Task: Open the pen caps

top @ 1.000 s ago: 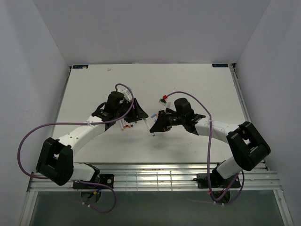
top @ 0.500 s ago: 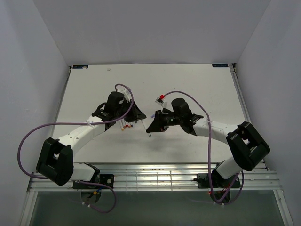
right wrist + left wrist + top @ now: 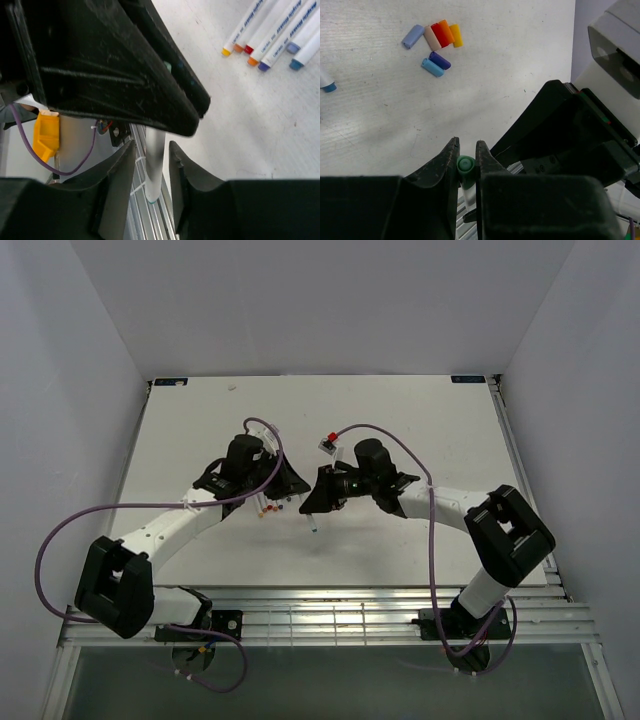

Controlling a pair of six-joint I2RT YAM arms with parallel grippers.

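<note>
My left gripper is shut on the green pen cap of a white-barrelled pen that hangs below it. In the right wrist view the white barrel runs between my right gripper's fingers with a gap on each side, so the jaws stand open around it. In the top view the two grippers, left and right, meet nose to nose at mid-table, with the pen's end sticking out below them. Several loose caps lie on the table: lavender, peach, red, orange, yellow, blue, purple.
Several uncapped white pens lie side by side on the table, their coloured tips showing. Another pen tip shows at the left edge of the left wrist view. A metal rail runs along the table's near edge.
My right gripper has moved left, up against the left gripper, and its jaws now stand around the pen barrel. The left arm has stayed almost still.
</note>
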